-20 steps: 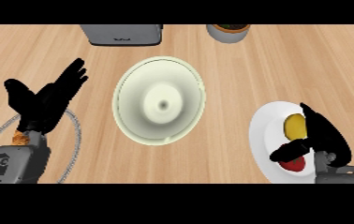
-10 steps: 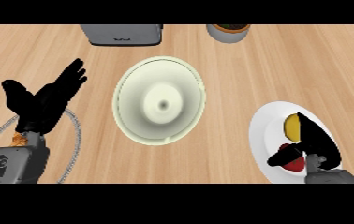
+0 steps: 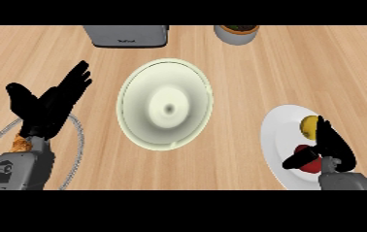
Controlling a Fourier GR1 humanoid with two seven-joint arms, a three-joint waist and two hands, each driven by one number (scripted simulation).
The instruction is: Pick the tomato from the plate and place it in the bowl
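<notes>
Red tomato (image 3: pixel 309 160) pinched by right hand (image 3: pixel 331 147) beside a yellow fruit (image 3: pixel 309 125)

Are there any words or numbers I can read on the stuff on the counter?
Grey appliance at the far edge: one small dark mark on its front, likely a brand name, too blurred to read.
Bowl, plate, tomato and pot: no writing visible.
</notes>
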